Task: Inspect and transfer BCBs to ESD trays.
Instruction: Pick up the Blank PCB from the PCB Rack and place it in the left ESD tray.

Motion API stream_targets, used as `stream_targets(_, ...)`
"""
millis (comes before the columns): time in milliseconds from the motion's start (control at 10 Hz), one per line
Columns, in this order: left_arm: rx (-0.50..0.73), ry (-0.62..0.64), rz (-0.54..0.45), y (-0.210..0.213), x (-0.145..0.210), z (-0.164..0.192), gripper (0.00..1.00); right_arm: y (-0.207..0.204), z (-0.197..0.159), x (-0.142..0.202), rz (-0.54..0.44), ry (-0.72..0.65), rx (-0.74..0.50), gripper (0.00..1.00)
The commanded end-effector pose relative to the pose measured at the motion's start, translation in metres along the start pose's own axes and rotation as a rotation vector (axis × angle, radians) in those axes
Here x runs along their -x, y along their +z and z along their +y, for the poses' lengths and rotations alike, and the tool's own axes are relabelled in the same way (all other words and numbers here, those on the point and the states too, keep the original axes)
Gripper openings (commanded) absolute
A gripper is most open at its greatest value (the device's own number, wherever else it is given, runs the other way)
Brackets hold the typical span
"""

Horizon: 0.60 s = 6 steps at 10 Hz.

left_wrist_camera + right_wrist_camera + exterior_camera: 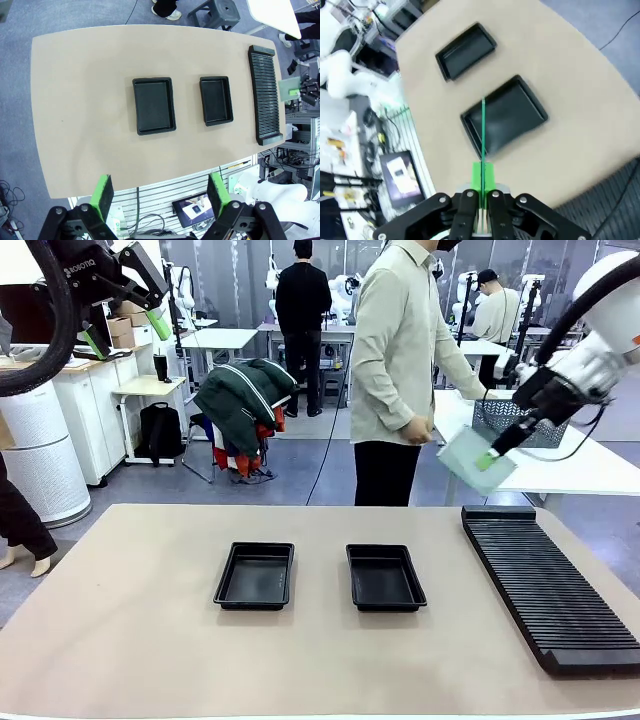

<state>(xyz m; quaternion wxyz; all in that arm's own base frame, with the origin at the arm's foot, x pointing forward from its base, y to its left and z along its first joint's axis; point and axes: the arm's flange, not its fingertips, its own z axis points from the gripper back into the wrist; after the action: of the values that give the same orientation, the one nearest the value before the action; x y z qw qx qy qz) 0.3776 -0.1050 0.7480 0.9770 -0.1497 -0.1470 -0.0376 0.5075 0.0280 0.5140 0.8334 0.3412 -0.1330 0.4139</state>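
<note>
Tan surface (150, 640) in a busy lab, with a person standing at its far edge. BCB (475, 458) is up in the air past the far right corner, above the far end of the ribbed rack (545, 585), pale face toward the camera and tilted. Right tool (490, 455) is clenched on its edge. In the right wrist view the BCB (483, 130) shows edge-on, its line crossing the nearer tray (505, 117) at a slant to that tray's long side. 2 ESD trays sit mid-surface, side by side and apart, with their long axes running robot-to-person: the left tray (254, 604) and the right tray (386, 606), both with nothing in them. The right tray lies down and leftward from the BCB, and the right arm is nearer. Likely needs a wrist roll to square up before lowering. Left tool (127, 332) is released, high over the left side and holding nothing.
</note>
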Motion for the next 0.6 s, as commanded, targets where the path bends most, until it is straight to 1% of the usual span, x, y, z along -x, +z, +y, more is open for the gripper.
stream_targets(0, 0.000, 0.002, 0.002, -0.001, 0.001, 0.001, 1.00, -0.037, -0.001, -0.011, -0.114, -0.171, -0.052, 0.03)
stream_targets(200, 0.000, 0.002, 0.002, -0.001, 0.001, 0.001, 1.00, -0.085, 0.003, -0.014, -0.185, -0.324, -0.128, 0.03)
stream_targets(500, 0.000, 0.002, 0.002, -0.001, 0.001, 0.001, 1.00, -0.161, 0.013, -0.020, -0.278, -0.473, -0.186, 0.03)
